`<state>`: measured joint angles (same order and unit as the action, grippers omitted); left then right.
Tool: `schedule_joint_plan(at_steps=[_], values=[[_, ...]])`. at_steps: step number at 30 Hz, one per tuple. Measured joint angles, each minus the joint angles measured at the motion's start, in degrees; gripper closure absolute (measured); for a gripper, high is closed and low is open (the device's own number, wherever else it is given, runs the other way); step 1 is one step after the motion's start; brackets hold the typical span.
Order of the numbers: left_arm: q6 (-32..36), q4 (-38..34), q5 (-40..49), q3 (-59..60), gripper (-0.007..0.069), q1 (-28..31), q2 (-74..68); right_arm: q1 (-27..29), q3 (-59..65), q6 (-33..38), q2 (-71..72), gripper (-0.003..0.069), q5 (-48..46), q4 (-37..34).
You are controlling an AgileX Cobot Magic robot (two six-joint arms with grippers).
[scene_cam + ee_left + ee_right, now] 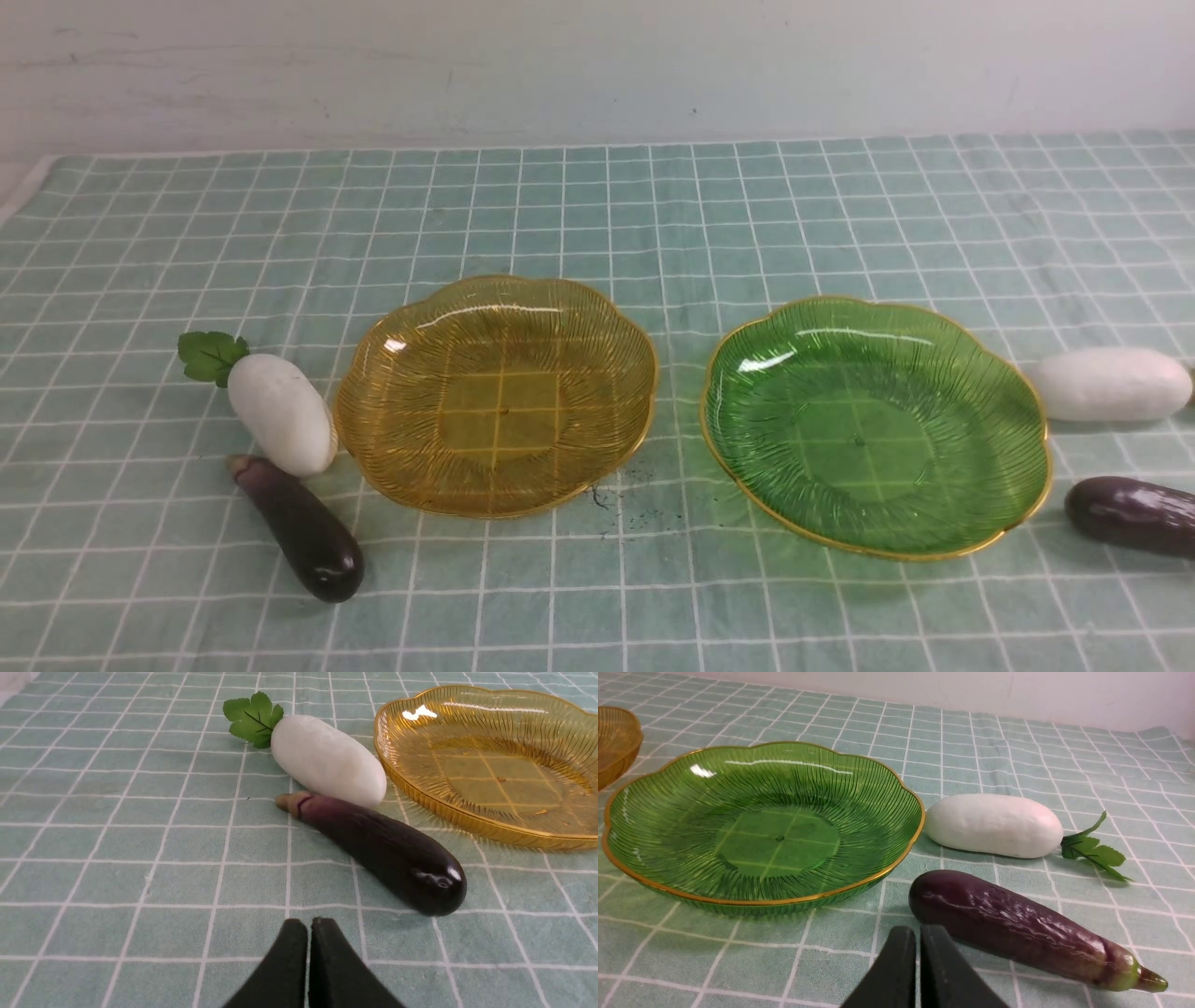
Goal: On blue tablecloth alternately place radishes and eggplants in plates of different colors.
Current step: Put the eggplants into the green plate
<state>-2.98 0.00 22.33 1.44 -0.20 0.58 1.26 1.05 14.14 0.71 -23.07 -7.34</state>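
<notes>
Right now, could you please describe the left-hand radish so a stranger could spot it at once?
Find the amber plate, the left one of two on the blue tablecloth. Beside its left rim lies the radish. Unlike the dark eggplant alongside, it is white with green leaves.

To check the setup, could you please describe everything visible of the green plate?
The green plate looks like translucent ribbed plastic with a scalloped, gold-edged rim. It sits flat and empty on the blue tablecloth, right of the amber plate and apart from it. A white radish lies against or just beside its right rim; an eggplant lies near its front right.
</notes>
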Motion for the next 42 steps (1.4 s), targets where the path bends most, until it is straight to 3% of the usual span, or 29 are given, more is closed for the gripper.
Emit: schedule_joint_plan(at_steps=[5,8,11,15,18,21,28,32,35,38,42], values=[[-1.59,-2.77,-0.01,0.00,0.0632,0.00,0.00,0.00,0.00,0.00,0.00,0.0647,0.15,0.00],[-8.26,-15.66,-0.06,0.06,0.0632,0.00,0.00,0.00,0.13,-1.23,0.00,0.0647,0.89,-2.60],[-15.69,-30.28,-0.06,0.19,0.0632,0.00,0.00,0.00,0.41,-5.92,0.00,0.0647,2.05,-13.49],[-19.94,-49.58,-0.40,0.19,0.0632,0.00,0.00,0.00,0.59,-12.16,0.00,0.0647,4.15,-35.82],[-19.94,-54.33,-1.58,0.19,0.0632,0.00,0.00,0.00,0.59,-11.74,0.00,0.0647,6.71,-46.77],[-19.94,-54.90,-2.94,0.19,0.0632,0.00,0.00,0.00,0.65,-9.38,0.00,0.0647,9.67,-49.81],[-17.15,-57.08,-6.81,-0.34,0.0632,0.00,0.00,0.00,-3.59,-0.56,-0.30,0.0647,11.57,-50.01],[-7.39,-57.12,-5.67,-5.34,0.0632,0.00,0.00,0.00,-10.24,5.64,-6.28,0.0647,11.78,-48.04],[3.89,-57.15,-2.47,-11.88,0.0632,0.00,-2.24,0.00,-17.23,8.65,-16.68,0.0647,8.07,-43.14],[10.35,-57.08,2.50,-15.53,0.0632,0.00,-7.25,0.00,-23.16,7.47,-29.98,0.0647,1.35,-35.83],[16.27,-56.72,11.96,-18.17,0.0632,0.00,-16.30,0.00,-30.04,-1.41,-44.76,0.0647,-6.31,-25.31]])
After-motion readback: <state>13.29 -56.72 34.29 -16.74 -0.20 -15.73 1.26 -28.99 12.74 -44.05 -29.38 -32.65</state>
